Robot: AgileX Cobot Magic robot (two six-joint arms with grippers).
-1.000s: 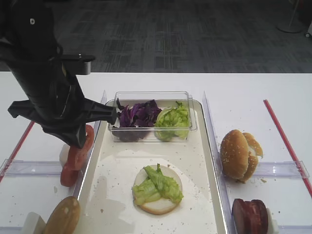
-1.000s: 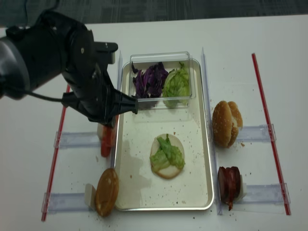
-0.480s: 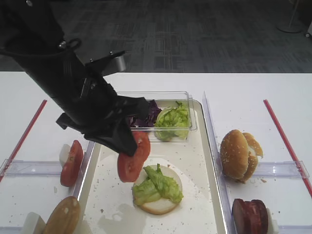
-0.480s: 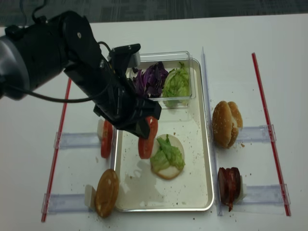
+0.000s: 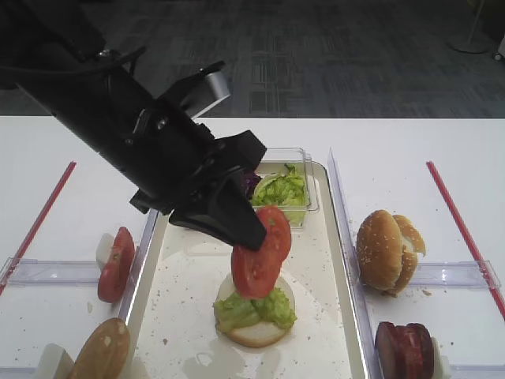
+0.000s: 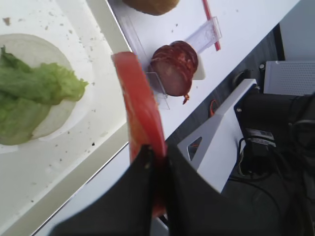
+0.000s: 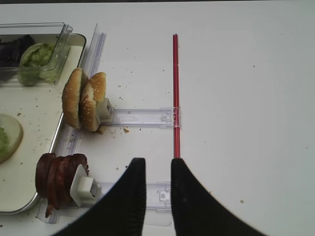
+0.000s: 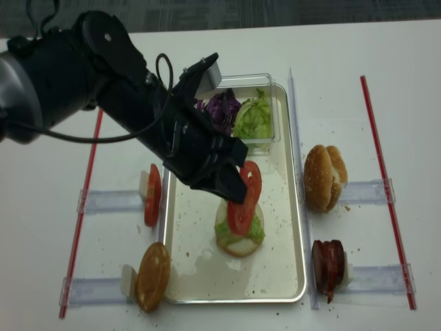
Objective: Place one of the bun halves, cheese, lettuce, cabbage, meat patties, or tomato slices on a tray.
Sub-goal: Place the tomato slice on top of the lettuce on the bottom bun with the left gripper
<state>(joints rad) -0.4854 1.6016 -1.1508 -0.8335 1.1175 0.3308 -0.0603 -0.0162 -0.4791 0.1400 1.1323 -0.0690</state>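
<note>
Red and glistening, a tomato slice [image 5: 261, 253] hangs on edge from the left gripper [image 5: 251, 237], whose jaws are clamped on its upper rim; the pinch at the rim leaves the disc free to be lowered flat. It hovers just above the bun half [image 5: 254, 320] lying cut face up on the tray [image 5: 177, 316], with lettuce [image 5: 252, 306] already spread on it, so the slice looks meant as the next layer. From the left wrist view the slice [image 6: 139, 128] is seen edge-on over the tray's near rim, the lettuce [image 6: 37, 91] off to one side, so it may need shifting before release.

More tomato [image 5: 115, 264] stands upright in a clear rack on the table to the left of the tray, and a bun [image 5: 100, 351] nearer the front. A clear tub [image 5: 272, 189] at the far end of the tray holds lettuce and purple cabbage [image 8: 222, 110], kept within reach. On the right, buns [image 5: 387, 251] and patties [image 5: 405, 350] stand in their racks; the right gripper [image 7: 155, 169] waits above the table beside them, jaws partly open and holding nothing.
</note>
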